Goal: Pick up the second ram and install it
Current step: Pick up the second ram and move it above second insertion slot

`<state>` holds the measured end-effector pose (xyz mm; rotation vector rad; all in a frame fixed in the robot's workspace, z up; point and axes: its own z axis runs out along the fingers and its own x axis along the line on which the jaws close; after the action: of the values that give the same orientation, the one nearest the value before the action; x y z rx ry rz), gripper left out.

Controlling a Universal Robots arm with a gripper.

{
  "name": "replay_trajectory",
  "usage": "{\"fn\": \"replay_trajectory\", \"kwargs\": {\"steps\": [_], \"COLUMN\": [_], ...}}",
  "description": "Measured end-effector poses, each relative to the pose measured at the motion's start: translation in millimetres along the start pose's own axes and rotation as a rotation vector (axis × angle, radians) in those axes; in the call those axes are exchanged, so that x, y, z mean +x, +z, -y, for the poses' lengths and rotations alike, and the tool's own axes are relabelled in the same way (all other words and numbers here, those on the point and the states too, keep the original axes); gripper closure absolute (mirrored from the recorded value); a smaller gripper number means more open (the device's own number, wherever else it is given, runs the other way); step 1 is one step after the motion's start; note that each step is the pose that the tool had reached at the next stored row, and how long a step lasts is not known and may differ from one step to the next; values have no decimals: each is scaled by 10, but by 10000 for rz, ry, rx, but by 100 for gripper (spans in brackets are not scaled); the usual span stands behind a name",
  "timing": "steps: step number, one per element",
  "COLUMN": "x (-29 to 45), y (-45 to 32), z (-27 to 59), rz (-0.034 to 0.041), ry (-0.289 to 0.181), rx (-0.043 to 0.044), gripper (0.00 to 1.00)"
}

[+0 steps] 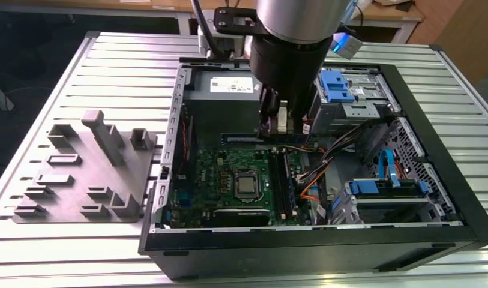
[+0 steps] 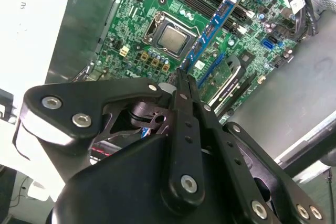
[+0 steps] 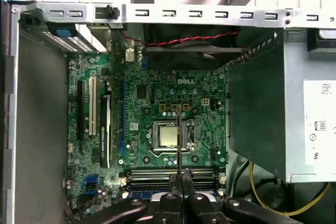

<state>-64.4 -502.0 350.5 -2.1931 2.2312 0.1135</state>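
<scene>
My gripper (image 1: 277, 132) hangs inside the open computer case (image 1: 324, 240), above the far end of the green motherboard (image 1: 227, 174). Its fingers are shut on the second ram (image 2: 215, 24), a narrow blue board with dark chips that sticks out from the fingertips (image 2: 185, 85) over the motherboard. In the first wrist view the ram (image 3: 178, 140) appears edge-on as a thin dark line running from the gripper (image 3: 181, 179) across the processor socket (image 3: 169, 136). The long black memory slots (image 3: 173, 174) lie just under the gripper, with a blue strip beside them.
A grey fixture plate (image 1: 83, 174) with upright blocks lies on the exterior view's left of the case. Inside the case are the power supply (image 1: 219, 87), blue drive cages (image 1: 340, 84) and loose orange and black cables (image 1: 316, 180). Slatted metal table (image 1: 107, 60) all around.
</scene>
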Motion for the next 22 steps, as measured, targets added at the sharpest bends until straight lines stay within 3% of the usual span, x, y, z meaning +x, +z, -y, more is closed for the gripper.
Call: {"fn": "replay_trajectory", "kwargs": {"steps": [7, 12, 22], "x": [5, -5, -5], "y": [102, 133, 282], "z": [5, 6, 12], "rz": [4, 59, 60], "ry": [-13, -15, -15], "rx": [17, 18, 17], "gripper": [92, 92, 92]}}
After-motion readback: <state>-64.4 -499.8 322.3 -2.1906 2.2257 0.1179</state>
